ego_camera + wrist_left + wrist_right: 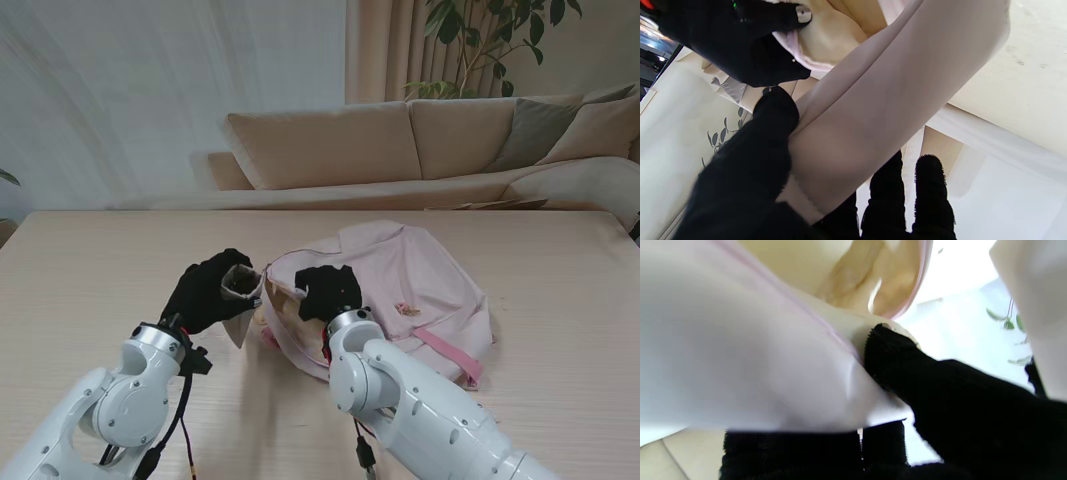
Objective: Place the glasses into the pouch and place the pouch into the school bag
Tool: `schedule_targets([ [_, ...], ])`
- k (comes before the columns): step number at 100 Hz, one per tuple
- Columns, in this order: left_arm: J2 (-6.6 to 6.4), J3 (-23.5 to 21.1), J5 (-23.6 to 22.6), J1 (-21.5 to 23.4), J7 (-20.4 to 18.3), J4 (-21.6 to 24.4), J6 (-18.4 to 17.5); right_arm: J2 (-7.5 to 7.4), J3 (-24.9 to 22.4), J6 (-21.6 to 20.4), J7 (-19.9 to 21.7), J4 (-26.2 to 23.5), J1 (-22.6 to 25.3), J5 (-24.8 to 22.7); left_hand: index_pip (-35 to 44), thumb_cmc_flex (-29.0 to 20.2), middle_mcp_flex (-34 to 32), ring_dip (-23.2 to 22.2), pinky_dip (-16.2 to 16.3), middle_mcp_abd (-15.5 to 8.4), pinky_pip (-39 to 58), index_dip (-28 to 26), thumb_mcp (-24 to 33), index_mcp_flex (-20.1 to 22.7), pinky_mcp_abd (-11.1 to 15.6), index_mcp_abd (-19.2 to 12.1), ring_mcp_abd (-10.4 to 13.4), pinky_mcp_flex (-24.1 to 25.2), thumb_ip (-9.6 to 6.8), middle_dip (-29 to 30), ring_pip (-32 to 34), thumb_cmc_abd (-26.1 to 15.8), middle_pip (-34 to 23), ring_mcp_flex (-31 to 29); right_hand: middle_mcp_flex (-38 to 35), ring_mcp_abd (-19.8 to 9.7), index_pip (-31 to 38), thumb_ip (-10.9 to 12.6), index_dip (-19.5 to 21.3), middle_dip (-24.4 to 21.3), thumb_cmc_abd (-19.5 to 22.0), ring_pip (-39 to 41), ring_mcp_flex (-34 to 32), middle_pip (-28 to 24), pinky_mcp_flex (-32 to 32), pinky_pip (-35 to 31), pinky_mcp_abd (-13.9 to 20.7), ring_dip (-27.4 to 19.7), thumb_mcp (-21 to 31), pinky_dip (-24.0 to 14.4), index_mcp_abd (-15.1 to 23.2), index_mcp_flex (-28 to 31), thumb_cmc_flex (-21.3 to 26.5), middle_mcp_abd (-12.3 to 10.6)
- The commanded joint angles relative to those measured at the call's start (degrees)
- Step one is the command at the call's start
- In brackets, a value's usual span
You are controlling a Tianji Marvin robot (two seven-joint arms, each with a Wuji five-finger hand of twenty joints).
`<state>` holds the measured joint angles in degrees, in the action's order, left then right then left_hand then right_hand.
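Observation:
A pale pink school bag (400,285) lies on the table, its opening (285,300) turned toward my left. My right hand (328,290) is shut on the bag's opening rim, pinching the pink fabric (756,373) and showing the cream lining (853,276). Beside the opening, my left hand (210,290) is shut on the beige pouch (240,300) and holds it above the table. Close up, the pouch (870,106) runs between thumb and fingers (773,140), its far end near the bag's lining (830,36) and my right hand (740,43). The glasses are not visible.
A beige sofa (430,140) stands beyond the table's far edge, with a plant (480,40) behind it. A pink strap (450,355) of the bag lies across its body toward my right arm.

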<state>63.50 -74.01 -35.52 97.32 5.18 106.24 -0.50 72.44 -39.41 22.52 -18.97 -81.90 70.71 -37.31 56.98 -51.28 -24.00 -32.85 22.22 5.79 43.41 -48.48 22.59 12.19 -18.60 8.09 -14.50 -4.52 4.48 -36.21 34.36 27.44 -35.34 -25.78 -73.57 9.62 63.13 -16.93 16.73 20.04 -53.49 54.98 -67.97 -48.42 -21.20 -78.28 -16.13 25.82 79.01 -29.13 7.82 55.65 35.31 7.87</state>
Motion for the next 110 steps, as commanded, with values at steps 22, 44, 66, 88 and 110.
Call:
schedule_targets([
  [22,1.58,2.72,1.28,-4.39,2.99,-1.99,-1.89,0.33,-2.51,2.19,-0.16,-2.07,-1.48,3.69,8.10,-3.57,-2.77,-1.27,0.61,-1.81,0.87,-0.48,0.11,4.75,-2.02,-6.97,-0.29,0.84,-0.97,-0.07,1.14,-5.87,0.34,-2.38,-2.53,0.29,0.37,-1.92,-0.10,-0.01,0.60,0.72,-2.86,-0.83,-0.08,-2.08,-1.29,0.51,3.20,-1.08,0.85,1.08,1.00,2.64],
  [44,2.84,5.11,3.71,-7.76,7.73,-6.22,-4.34,1.85,-2.62,4.86,-2.06,0.16,-3.30,5.77,9.56,-3.78,-4.05,-1.81,0.85,-2.51,1.32,-0.33,-0.02,5.66,-2.41,-8.18,0.55,0.80,-0.62,-0.22,2.04,-6.24,-0.06,-3.28,-2.16,0.40,0.45,-1.83,0.52,0.64,0.92,1.92,-2.62,-1.58,-0.28,-3.59,-1.18,0.98,2.88,-1.87,0.99,0.90,1.40,2.99],
  [66,4.28,8.48,4.56,-12.08,13.74,-12.07,-8.62,3.48,-3.30,7.34,-3.59,1.00,-4.03,9.44,10.75,-3.96,-3.04,-2.36,1.35,-3.13,2.33,-0.12,-0.46,4.31,-1.59,-8.56,1.30,0.89,-0.34,-0.84,2.67,-7.17,-0.97,-2.28,-1.69,0.94,0.59,-1.68,1.10,1.04,1.01,2.42,-2.22,-1.98,0.14,-3.83,-1.28,1.04,2.62,-2.15,0.51,0.63,2.04,3.62],
  [88,5.03,12.25,5.09,-15.90,15.74,-18.80,-12.29,3.83,-3.92,8.69,-4.20,0.86,-4.17,9.93,13.16,-6.58,0.52,-3.07,1.80,-3.54,3.26,0.55,-4.30,1.06,-0.75,-7.97,1.73,3.52,-0.56,-1.80,4.15,-9.53,-2.98,1.51,-1.58,0.94,0.41,-1.60,1.42,1.07,1.69,2.87,-1.78,-2.08,0.49,-5.09,-1.00,1.16,2.08,-2.87,0.68,0.30,2.09,3.48],
  [110,3.93,14.33,3.53,-18.02,11.69,-22.16,-15.01,4.04,-4.67,9.70,-3.36,0.91,-4.98,11.79,13.18,-6.66,-0.78,-2.96,1.84,-3.66,3.46,0.75,-4.92,2.00,-0.97,-8.50,1.83,3.44,-0.74,-1.67,4.55,-9.36,-3.18,0.25,-0.91,1.60,0.36,-1.40,1.93,1.16,2.67,3.20,-0.82,-2.00,1.22,-5.17,-1.13,1.25,1.15,-3.15,-0.05,-0.46,3.00,3.98],
])
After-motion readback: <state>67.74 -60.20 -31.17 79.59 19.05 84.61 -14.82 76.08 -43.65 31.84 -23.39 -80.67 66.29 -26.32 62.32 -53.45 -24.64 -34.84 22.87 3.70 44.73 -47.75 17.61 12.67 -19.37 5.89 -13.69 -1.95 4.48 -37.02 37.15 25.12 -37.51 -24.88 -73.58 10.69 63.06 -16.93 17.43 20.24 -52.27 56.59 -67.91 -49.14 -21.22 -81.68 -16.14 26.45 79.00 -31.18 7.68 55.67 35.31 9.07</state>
